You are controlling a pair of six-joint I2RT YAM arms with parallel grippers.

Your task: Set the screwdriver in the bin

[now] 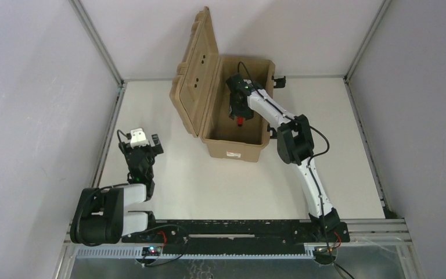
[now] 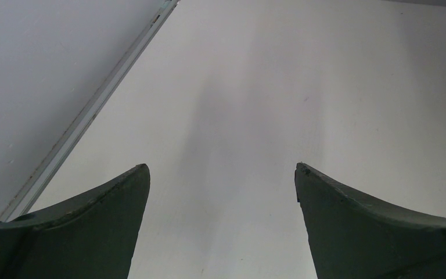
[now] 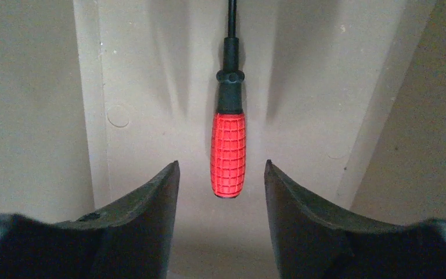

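The screwdriver [image 3: 227, 154], red gridded handle and thin dark shaft, lies on the floor of the tan bin [image 3: 151, 87] in the right wrist view, its handle end between my right fingertips with a gap on each side. My right gripper [image 3: 221, 165] is open and touches nothing. From above, the right gripper [image 1: 240, 118] hangs inside the bin [image 1: 235, 149], whose ribbed lid stands open to the left, and a bit of red screwdriver [image 1: 241, 121] shows below it. My left gripper [image 1: 143, 143] is open over bare table at the left, far from the bin; the left gripper [image 2: 222, 167] is empty.
The bin's open lid [image 1: 194, 72] leans up on the bin's left side. A metal rail [image 2: 87, 116] and the enclosure wall run close along the left gripper's left. White table [image 1: 348, 151] spreads around the bin.
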